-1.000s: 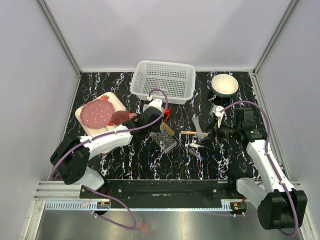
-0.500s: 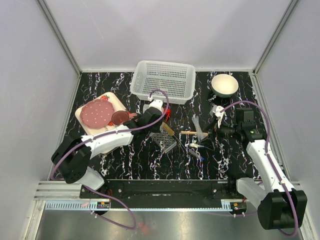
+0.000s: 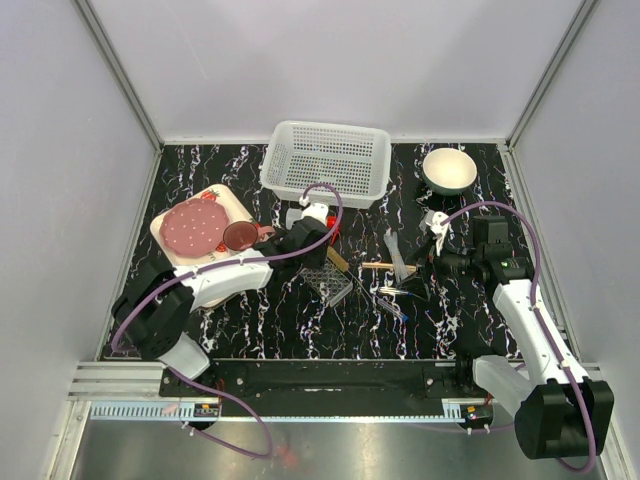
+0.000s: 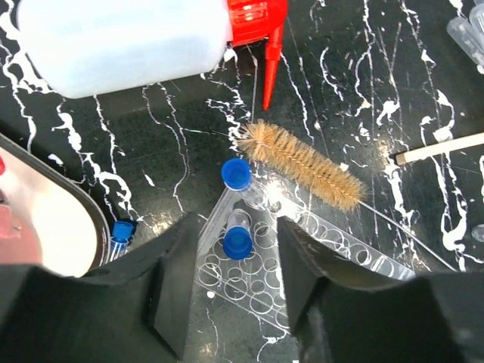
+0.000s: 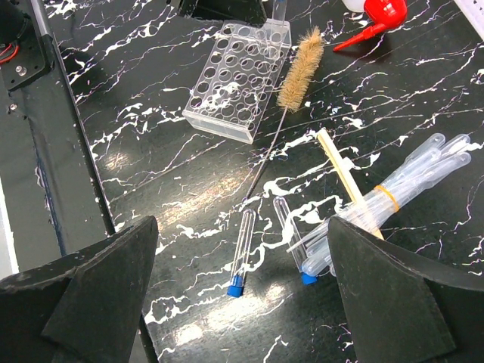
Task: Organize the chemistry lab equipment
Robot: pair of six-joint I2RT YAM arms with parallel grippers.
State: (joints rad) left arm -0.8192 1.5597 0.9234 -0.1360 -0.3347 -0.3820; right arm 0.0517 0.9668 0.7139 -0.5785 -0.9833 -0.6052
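My left gripper (image 4: 234, 295) hangs over the clear tube rack (image 4: 265, 280). Its jaws stand open on either side of a blue-capped test tube (image 4: 237, 242) that sits in a rack hole, touching neither finger. A second tube (image 4: 237, 175) leans at the rack's far corner, and a third (image 4: 121, 231) lies by the tray. The red-capped bottle (image 4: 121, 41) lies on its side beyond them. My right gripper (image 5: 242, 261) is open above two tubes (image 5: 243, 249) lying flat. A banded bundle of pipettes (image 5: 408, 181) and a wooden stick (image 5: 344, 174) lie next to them.
A bristle brush (image 4: 302, 162) lies beside the rack. A white mesh basket (image 3: 327, 160) stands at the back, a white bowl (image 3: 449, 170) at the back right. The strawberry-print tray (image 3: 172, 250) with its pink plate and mug (image 3: 240, 236) sits at the left.
The left gripper's jaws have spread apart, and the left wrist has shifted slightly nearer over the rack. The right arm has not moved.
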